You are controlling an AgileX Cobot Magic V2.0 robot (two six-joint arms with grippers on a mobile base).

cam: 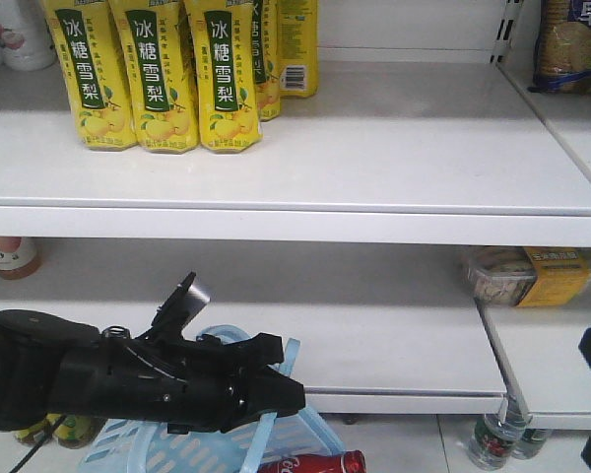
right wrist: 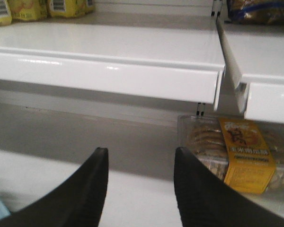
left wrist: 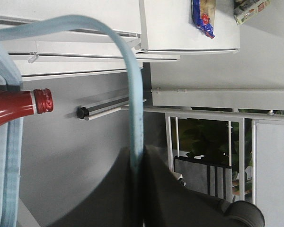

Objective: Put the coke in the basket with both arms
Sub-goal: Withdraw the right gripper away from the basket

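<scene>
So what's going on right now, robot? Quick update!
Left gripper shut on basket handle. Right gripper open, empty. Coke lying in basket. Nothing in the way.

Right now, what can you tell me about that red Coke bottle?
The coke is a slim red bottle with white script and a red ribbed cap. It lies on its side in the light blue basket, neck sticking out past the rim. The left gripper jaws pinch the basket's handle, not the bottle.

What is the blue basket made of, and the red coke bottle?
The basket looks like matte light blue plastic: its moulded sides have slots. The coke has a glossy red skin and ribbed cap; probably plastic or coated metal, hard to tell which.
</scene>
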